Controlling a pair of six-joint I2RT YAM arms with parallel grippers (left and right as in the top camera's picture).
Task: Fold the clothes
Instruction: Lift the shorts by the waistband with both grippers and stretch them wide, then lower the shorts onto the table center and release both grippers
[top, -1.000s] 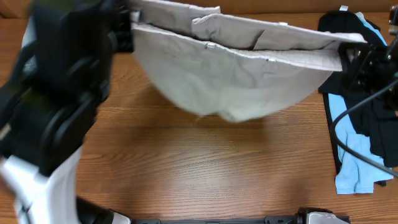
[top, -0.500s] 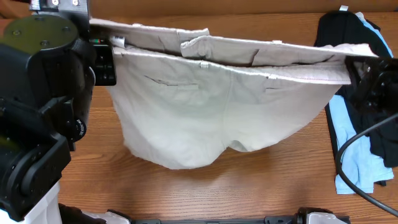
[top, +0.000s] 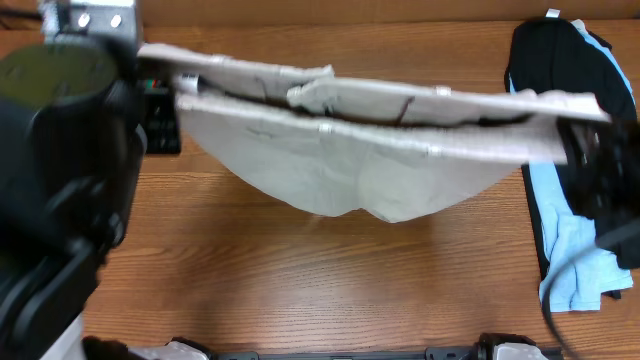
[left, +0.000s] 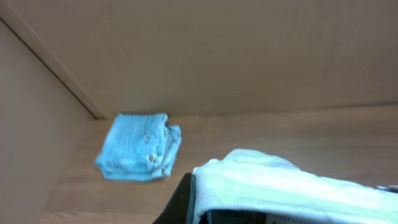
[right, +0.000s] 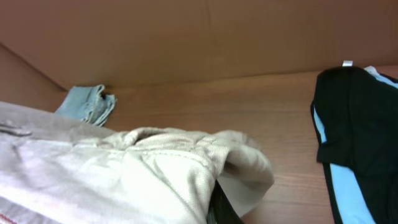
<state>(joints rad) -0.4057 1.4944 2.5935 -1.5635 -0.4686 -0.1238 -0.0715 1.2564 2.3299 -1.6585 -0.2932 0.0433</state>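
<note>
Overhead, both pairs of jaws look clenched on the waistband ends: the left gripper (top: 165, 92) at upper left of the frame, the right gripper (top: 577, 150) at the right edge, fingers mostly buried in cloth. Between them the khaki shorts (top: 350, 170) hang stretched over the table (top: 300, 280), legs sagging. A shallow pinch could slip under that tension, dropping one end towards the dark garment pile (top: 560, 60).

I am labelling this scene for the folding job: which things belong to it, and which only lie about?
Job: beige shorts, left gripper, right gripper.
Lying about: black garment, light-blue garment, folded blue denim piece.
</note>
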